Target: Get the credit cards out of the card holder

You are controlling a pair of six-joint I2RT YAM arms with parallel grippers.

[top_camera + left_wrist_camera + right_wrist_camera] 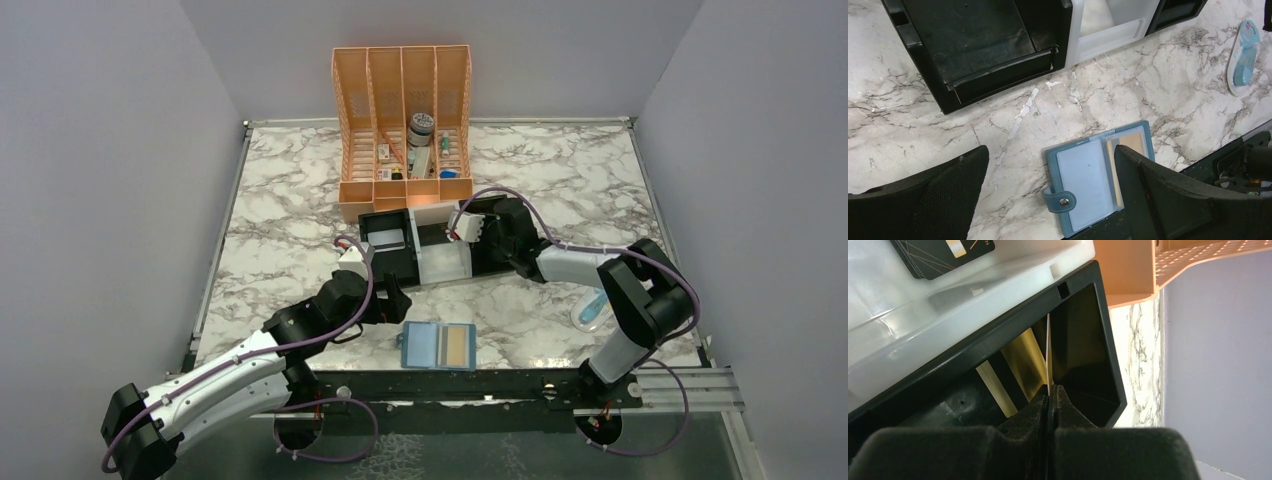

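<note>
The blue card holder (pixel 424 346) lies open near the table's front edge, with a gold credit card (pixel 457 345) in its right pocket. In the left wrist view the holder (pixel 1088 172) lies between my open fingers with its snap tab toward me, and the gold card (pixel 1132 142) is partly hidden by one finger (pixel 1158 195). My left gripper (pixel 392 300) is open and empty, just left of and above the holder. My right gripper (pixel 1049 392) is shut on a thin credit card (pixel 1048 352), seen edge-on, over the tray's right black compartment (pixel 1083 345).
The black-and-white three-compartment tray (pixel 440 268) stands mid-table; a dark card (pixel 943 252) lies in its white compartment. An orange organizer (pixel 352 120) stands behind it. A pale blue packet (pixel 592 308) lies at the right by the right arm's base.
</note>
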